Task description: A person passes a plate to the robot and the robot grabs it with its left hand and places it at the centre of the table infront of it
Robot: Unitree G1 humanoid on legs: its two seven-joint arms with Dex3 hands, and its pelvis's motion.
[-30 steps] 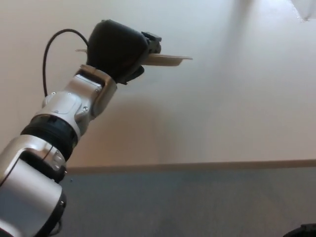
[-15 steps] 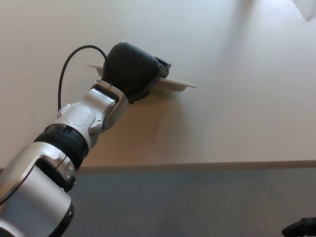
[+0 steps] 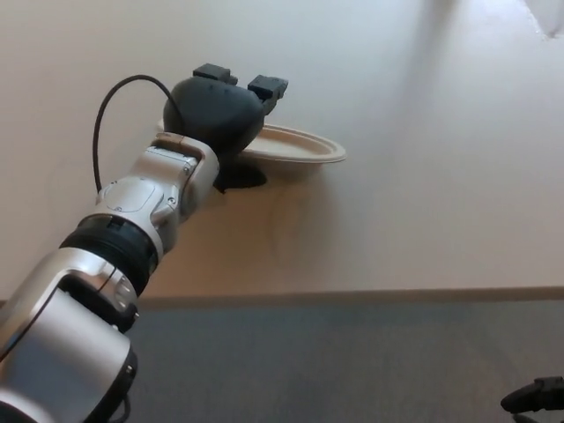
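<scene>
A pale cream table [image 3: 423,203] fills most of the head view, its near edge meeting a grey floor [image 3: 352,361] below. The beige plate [image 3: 295,145] is at the table's upper middle, still tilted, its near edge off the table, its long axis running left to right. The left robot hand [image 3: 220,115] covers the plate's left side, its two fingers [image 3: 267,87] lifted apart above the rim; half a second ago they clamped the tilted plate. Only a dark sliver of the right robot hand [image 3: 535,396] shows at the bottom right corner, so its fingers cannot be judged.

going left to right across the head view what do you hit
left arm's silver forearm → left hand → plate → bare table → a dark object at the bottom right corner, too little showing to identify
</scene>
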